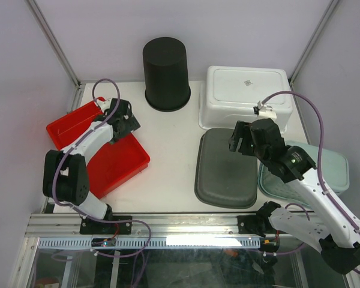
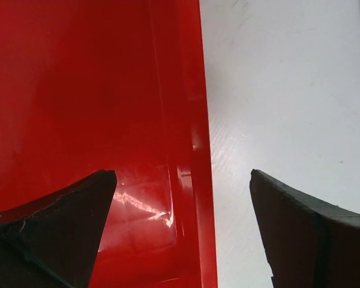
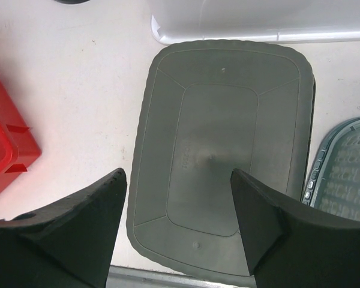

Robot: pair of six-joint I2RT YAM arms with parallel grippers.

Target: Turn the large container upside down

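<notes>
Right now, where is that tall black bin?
In the overhead view the black bin stands at the back, just left of the white tub and beyond the red tray.

The left arm (image 1: 91, 139) and right arm (image 1: 317, 195) wear white link shells between black joint housings, on black bases. A purple cable (image 1: 102, 83) loops along each; the right one meets a white plug (image 1: 264, 109). The left gripper (image 2: 183, 177) and right gripper (image 3: 177, 175) have matte black, wedge-shaped jaws.
</notes>
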